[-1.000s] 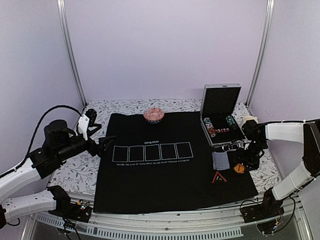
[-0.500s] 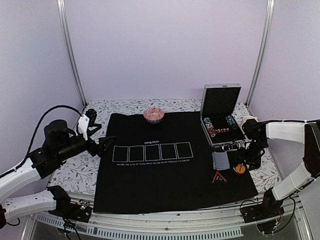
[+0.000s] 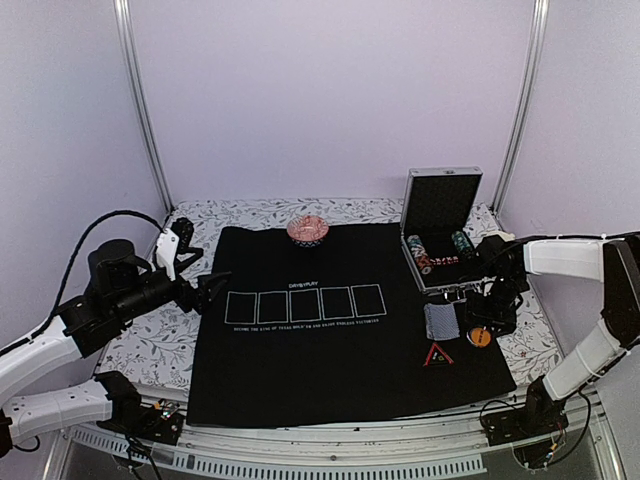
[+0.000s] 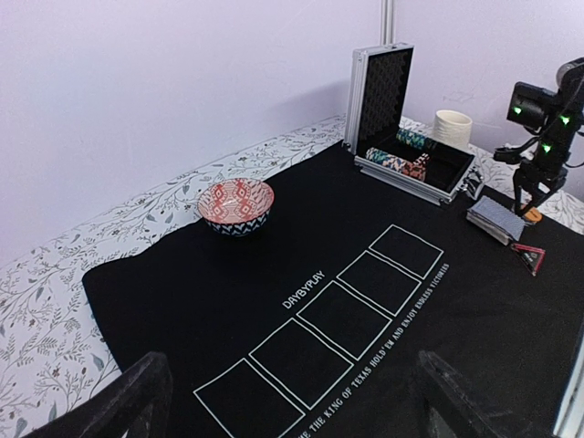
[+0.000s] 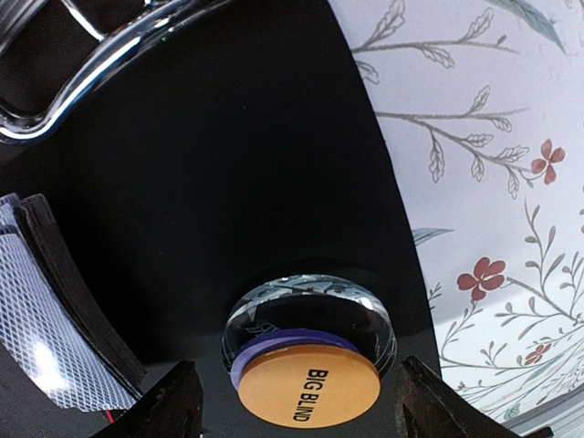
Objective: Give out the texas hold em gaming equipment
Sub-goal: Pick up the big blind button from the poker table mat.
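Button stack (orange Big Blind button point(image 5: 308, 392) on top, a blue and a glassy one under it) sits at the right edge of the mat point(image 5: 228, 182), just beside the card deck point(image 5: 41, 310). Right fingers point(image 5: 169, 406) are spread wide astride it, holding nothing. Left fingers point(image 4: 137, 401) are wide open too, empty, over the mat's left side. Risk: closing could pinch only the top disc and shear the stack, or the deck-side finger could nudge the cards.
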Available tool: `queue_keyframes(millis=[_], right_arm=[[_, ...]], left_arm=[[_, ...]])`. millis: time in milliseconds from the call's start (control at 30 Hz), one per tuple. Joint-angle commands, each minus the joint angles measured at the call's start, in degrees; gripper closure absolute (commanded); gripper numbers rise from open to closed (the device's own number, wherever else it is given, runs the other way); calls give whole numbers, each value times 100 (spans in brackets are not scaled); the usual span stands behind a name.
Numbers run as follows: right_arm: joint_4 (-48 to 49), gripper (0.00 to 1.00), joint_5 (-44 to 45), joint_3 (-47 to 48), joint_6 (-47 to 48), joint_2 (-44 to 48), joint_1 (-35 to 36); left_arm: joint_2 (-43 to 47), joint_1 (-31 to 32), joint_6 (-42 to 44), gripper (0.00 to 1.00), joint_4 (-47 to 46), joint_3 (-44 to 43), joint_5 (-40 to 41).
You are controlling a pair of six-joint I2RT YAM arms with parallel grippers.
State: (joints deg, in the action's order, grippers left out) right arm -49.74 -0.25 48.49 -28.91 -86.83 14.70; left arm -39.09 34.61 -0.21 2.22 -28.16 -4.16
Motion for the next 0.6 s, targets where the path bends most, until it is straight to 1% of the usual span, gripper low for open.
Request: queue_keyframes(millis=[0,133,567], right_arm=[[-84,27,224,115,-9,-119,29],[-5,33,129,67,38,-131,42],[-202,39,354,98,-85,-390,253]], left_arm=[[-50,55,16,7,-73,-94,-70],[18,57,12,7,-71,-72,-106],[16,62,19,7,-74,-67,-96]])
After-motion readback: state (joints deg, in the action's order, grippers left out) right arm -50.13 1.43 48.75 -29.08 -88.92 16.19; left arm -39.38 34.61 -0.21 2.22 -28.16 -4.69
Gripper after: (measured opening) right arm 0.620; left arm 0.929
